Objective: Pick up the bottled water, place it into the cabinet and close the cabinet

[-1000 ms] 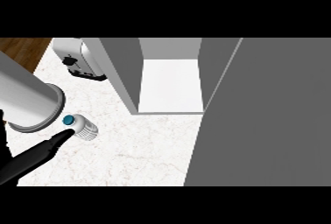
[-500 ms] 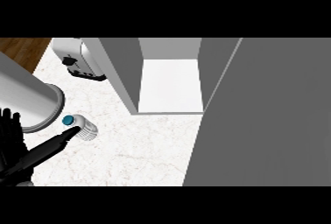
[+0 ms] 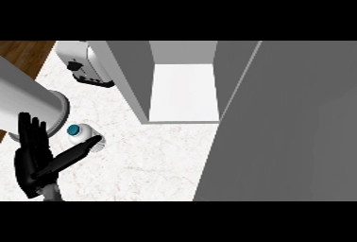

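The bottled water (image 3: 82, 135), white with a blue cap, stands on the speckled white counter (image 3: 153, 160) at the left. My left hand (image 3: 33, 158) shows at the lower left, open, with straight fingers pointing up. Its thumb (image 3: 73, 154) stretches out to the right and its tip reaches the bottle's near side. The cabinet (image 3: 180, 90) stands open at the centre back, showing a bare white shelf. Its door (image 3: 293, 132) is swung out and fills the right of the view. My right hand does not show.
A toaster (image 3: 87, 67) sits at the back left, against the cabinet's left wall (image 3: 132, 80). A big grey cylinder (image 3: 28, 97) reaches in from the left edge, just above the bottle. Wooden floor (image 3: 24, 54) shows past the counter's far left corner.
My left hand has come up into view from the lower left; its straight fingers now show beside the bottle. The bottle and cabinet have not moved.
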`<state>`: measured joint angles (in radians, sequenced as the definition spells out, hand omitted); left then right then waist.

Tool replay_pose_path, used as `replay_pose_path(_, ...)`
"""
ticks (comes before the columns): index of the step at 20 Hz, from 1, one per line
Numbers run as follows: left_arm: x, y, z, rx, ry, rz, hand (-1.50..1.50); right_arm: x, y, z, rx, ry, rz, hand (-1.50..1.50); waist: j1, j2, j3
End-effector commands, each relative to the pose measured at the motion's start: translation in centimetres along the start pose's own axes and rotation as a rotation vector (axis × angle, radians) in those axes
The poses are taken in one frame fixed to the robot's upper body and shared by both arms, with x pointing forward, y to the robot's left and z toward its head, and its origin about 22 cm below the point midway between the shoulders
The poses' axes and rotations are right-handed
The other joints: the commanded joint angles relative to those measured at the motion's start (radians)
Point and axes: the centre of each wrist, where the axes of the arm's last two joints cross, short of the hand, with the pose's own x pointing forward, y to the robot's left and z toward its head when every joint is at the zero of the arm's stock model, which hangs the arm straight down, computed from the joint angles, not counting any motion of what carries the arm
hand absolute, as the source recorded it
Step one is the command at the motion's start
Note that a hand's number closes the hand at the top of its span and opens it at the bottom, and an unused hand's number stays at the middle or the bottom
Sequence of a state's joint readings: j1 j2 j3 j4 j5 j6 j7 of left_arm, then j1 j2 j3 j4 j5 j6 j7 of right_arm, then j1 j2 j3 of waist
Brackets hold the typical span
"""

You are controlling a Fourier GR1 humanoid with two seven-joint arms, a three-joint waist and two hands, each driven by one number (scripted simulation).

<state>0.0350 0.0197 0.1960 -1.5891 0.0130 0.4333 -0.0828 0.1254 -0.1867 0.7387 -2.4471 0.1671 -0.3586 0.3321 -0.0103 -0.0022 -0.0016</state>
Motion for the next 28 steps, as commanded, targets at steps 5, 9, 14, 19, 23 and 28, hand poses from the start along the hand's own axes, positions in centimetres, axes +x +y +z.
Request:
replay_pose_path(5,-3.9,0.2,-0.8,-0.023,0.033,-0.002,-1.50,3.2,0.3,2.2,-0.038,-0.072,0.059,-1.50,-0.008,-0.003,-0.001)
replay_pose_path(9,-5.7,-2.0,-0.1,-0.028,0.026,0.025,-1.50,2.8,-0.8,1.4,-0.032,-0.080,0.089,-1.50,-0.002,0.000,0.000)
replay_pose_path(14,-7.7,-3.0,-0.5,-0.031,0.048,0.020,-1.50,2.5,-0.4,1.2,-0.047,-0.075,0.060,-1.50,0.000,0.001,0.001)
replay_pose_path(19,-9.1,-3.8,-1.4,0.000,0.043,0.000,-1.50,2.4,0.1,2.1,-0.021,-0.055,0.072,-1.50,-0.006,0.001,0.000)
replay_pose_path(23,-11.5,-2.7,0.1,0.010,0.049,0.003,-1.50,2.7,-0.1,1.3,-0.020,-0.077,0.076,-1.50,-0.001,0.001,0.000)
replay_pose_path(28,-12.0,-3.1,-0.1,0.037,0.050,0.027,-1.50,2.2,-0.6,1.8,-0.010,-0.086,0.086,-1.50,-0.002,0.001,0.001)
